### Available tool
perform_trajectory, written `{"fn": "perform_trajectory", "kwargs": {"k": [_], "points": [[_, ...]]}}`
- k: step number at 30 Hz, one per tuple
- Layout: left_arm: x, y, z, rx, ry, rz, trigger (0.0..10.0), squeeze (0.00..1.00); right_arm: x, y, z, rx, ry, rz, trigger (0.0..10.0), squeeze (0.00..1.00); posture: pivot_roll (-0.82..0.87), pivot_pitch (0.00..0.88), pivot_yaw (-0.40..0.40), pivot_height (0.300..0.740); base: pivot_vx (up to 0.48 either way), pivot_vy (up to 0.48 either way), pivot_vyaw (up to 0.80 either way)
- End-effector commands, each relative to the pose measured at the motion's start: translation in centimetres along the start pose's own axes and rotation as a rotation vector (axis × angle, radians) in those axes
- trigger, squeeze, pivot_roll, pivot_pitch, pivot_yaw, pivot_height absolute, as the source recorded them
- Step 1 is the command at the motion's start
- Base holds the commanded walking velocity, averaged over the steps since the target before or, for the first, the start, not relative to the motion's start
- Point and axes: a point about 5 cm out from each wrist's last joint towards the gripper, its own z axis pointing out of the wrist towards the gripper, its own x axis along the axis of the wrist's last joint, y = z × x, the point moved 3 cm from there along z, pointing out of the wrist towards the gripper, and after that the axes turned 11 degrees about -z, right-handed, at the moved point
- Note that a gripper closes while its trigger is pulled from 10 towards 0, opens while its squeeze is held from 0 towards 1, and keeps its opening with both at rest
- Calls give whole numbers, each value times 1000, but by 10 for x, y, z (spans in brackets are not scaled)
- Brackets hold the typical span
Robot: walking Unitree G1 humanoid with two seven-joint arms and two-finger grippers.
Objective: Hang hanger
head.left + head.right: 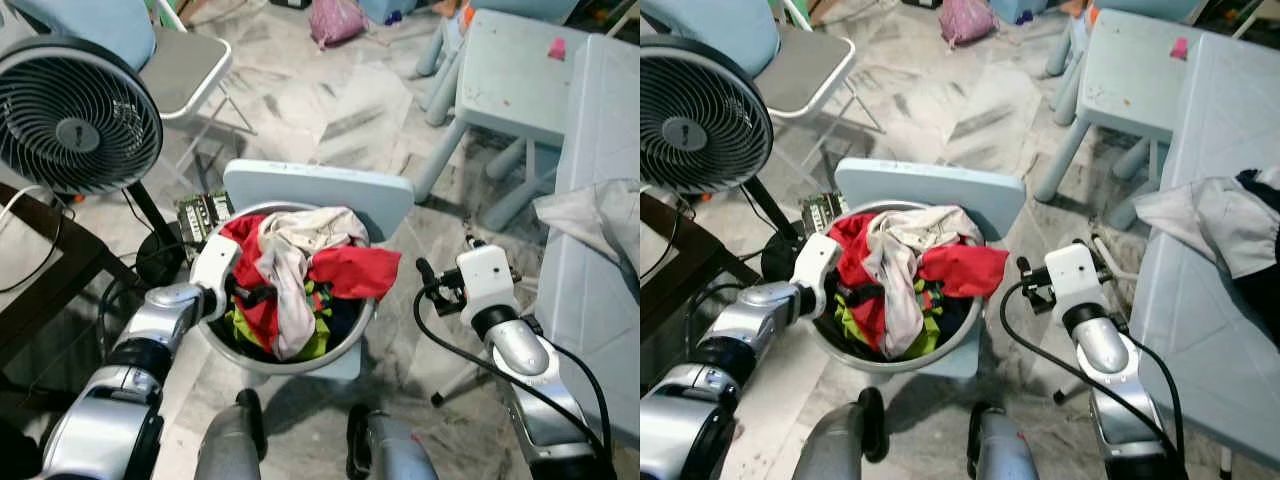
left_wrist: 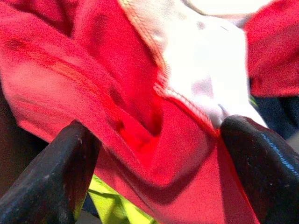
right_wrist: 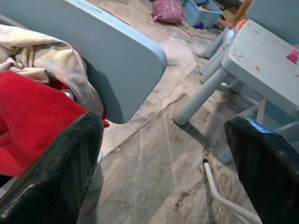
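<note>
A grey basin (image 1: 300, 362) heaped with clothes stands on a small pale blue chair (image 1: 320, 185). On top lie a red garment (image 1: 355, 270) and a cream one (image 1: 300, 235). My left gripper (image 1: 250, 295) reaches into the basin's left side. In the left wrist view it is open (image 2: 159, 163), its two black fingers wide apart with red cloth (image 2: 93, 84) bulging between them. My right gripper (image 1: 430, 285) hangs open just right of the basin, pointing at it, with nothing held (image 3: 163, 163). I cannot make out a hanger.
A black fan (image 1: 75, 115) stands at the left beside a dark table (image 1: 30, 260). Along the right runs a pale blue table (image 1: 600, 150) with a crumpled cloth (image 1: 590, 215) on it. A small blue table (image 1: 520, 70) and a folding chair (image 1: 185, 65) stand further back.
</note>
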Motion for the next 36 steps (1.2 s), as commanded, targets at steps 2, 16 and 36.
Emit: {"fn": "perform_trajectory", "kwargs": {"k": [2, 16, 36], "points": [[-14, -14, -4, 66, -19, -176, 0, 0, -5, -3, -3, 6, -18, -4, 10000, 0, -32, 250, -23, 740, 0, 0, 0], [-53, -28, -33, 33, -219, 258, 0, 0, -5, 2, 1, -17, -14, -15, 10000, 0, -20, 248, -15, 740, 0, 0, 0], [-7, 2, -56, -290, -126, 1121, 10000, 1000, -4, 4, 4, -29, -5, -18, 10000, 0, -15, 243, -7, 740, 0, 0, 0]]}}
